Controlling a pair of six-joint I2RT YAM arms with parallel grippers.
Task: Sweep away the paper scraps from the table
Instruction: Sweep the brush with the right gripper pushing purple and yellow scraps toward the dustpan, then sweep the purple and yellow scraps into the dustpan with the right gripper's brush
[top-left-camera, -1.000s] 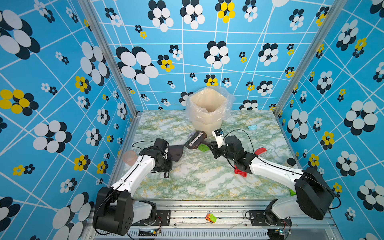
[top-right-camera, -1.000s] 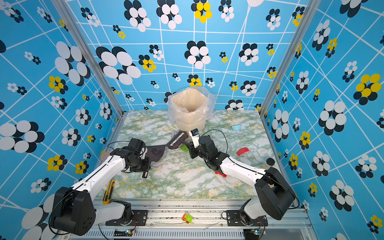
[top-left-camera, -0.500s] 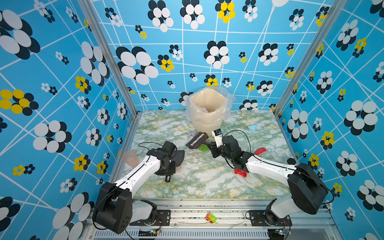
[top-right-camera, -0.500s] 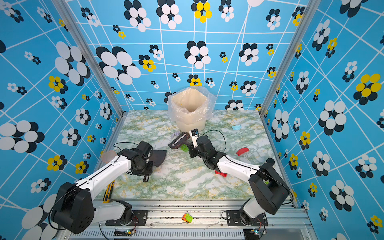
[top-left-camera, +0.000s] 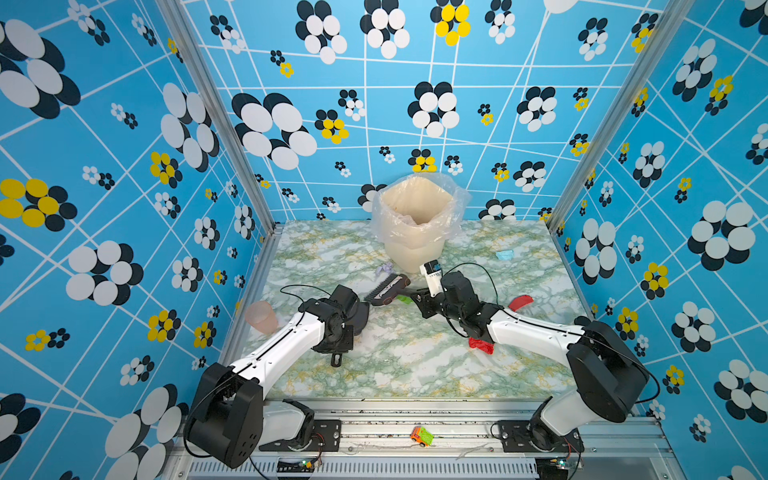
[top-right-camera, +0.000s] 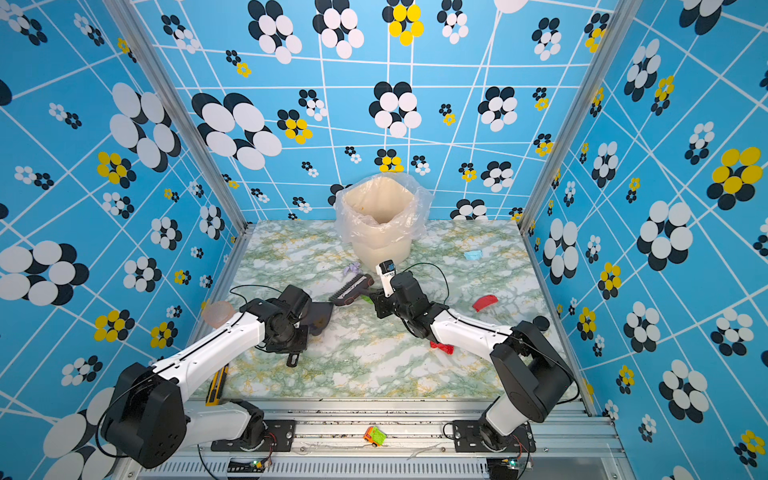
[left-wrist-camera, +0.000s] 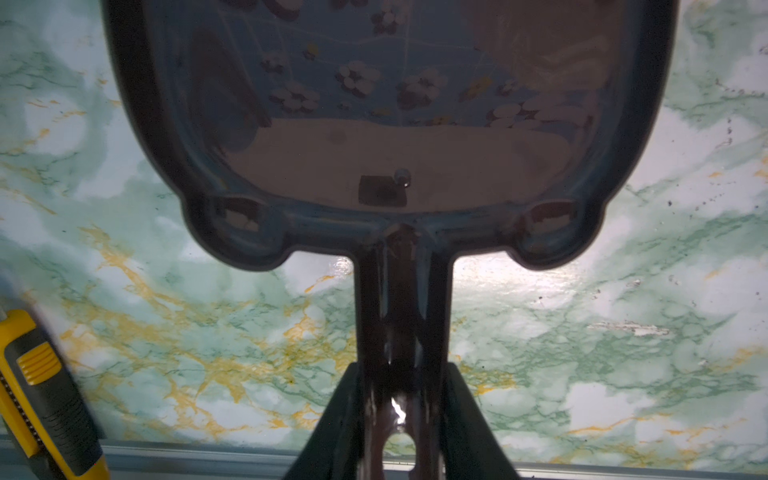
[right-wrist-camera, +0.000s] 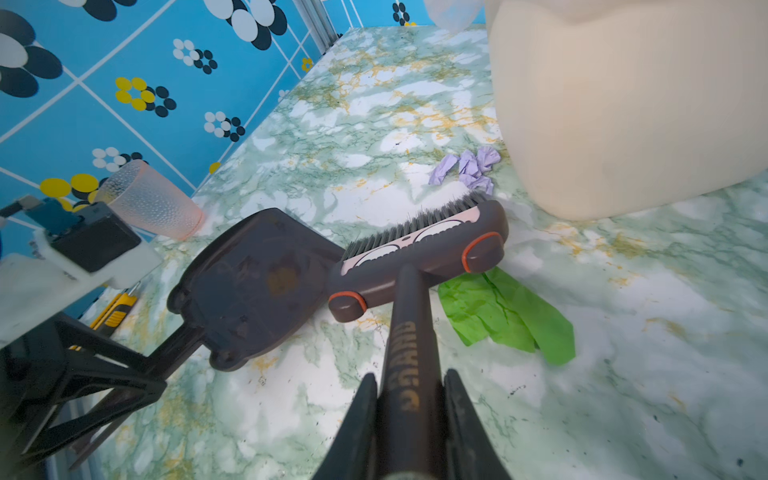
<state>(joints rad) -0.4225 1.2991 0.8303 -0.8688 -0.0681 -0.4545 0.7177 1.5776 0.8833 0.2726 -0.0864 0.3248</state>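
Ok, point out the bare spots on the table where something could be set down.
Free: the front strip of the table between the nearer red scrap and the front rail; the back left corner beside the bin. Crowded: the middle, where dustpan, brush, green scrap and lavender scrap sit close together.

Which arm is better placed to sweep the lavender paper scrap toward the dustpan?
The right one: the right fingers grip the brush, whose bristles are close beside the lavender scrap. The left fingers hold only the dustpan.
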